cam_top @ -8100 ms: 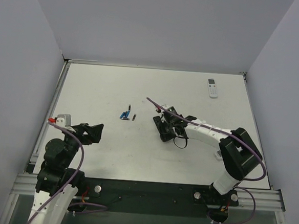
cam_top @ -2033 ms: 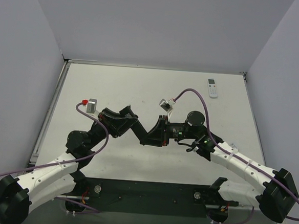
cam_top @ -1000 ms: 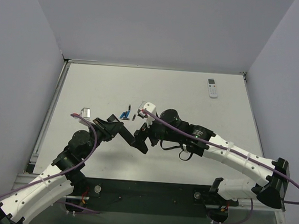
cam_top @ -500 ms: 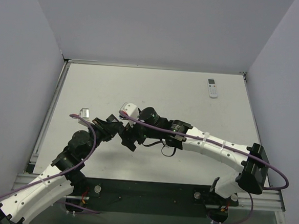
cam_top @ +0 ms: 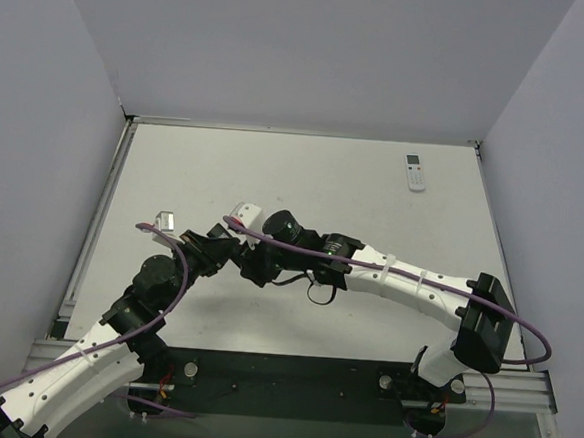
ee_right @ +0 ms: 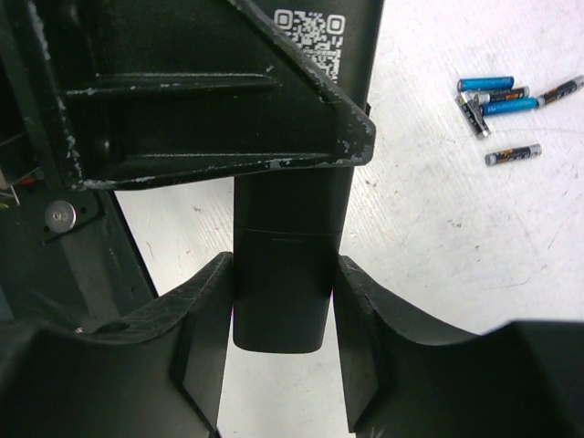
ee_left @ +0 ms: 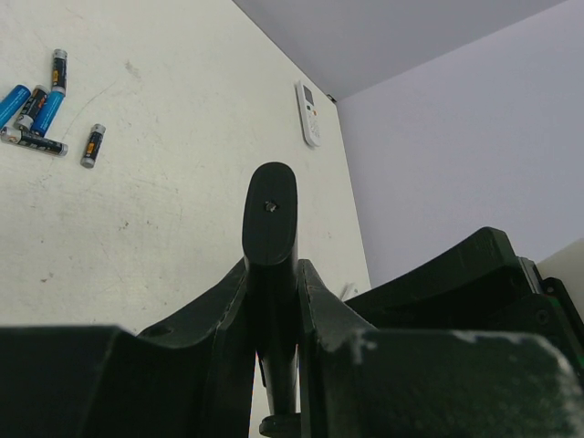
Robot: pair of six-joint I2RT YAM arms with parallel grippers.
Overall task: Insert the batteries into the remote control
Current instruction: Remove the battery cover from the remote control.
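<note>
The black remote control (ee_left: 271,219) is held above the table, pinched across its thin sides by my left gripper (ee_left: 274,274), which is shut on it. My right gripper (ee_right: 285,274) meets it from the other side. Its fingers (ee_right: 205,310) press against both wide edges of the remote control's (ee_right: 292,210) rounded end. In the top view the two grippers join at the table's middle left, left gripper (cam_top: 228,249) against right gripper (cam_top: 251,262). Several batteries (ee_right: 497,96), blue and dark, lie in a loose cluster (ee_left: 36,114) on the table, with one apart (ee_right: 513,155). The top view hides them behind the right wrist.
A small white remote (cam_top: 415,171) lies at the far right of the table, also seen in the left wrist view as the white remote (ee_left: 309,111). Grey walls (cam_top: 314,50) enclose the table on three sides. Purple cables (cam_top: 290,244) loop over both arms.
My right arm has swung left with the remote to my left gripper, and its jaws have stayed shut on the remote's end. The left arm has moved toward the middle.
</note>
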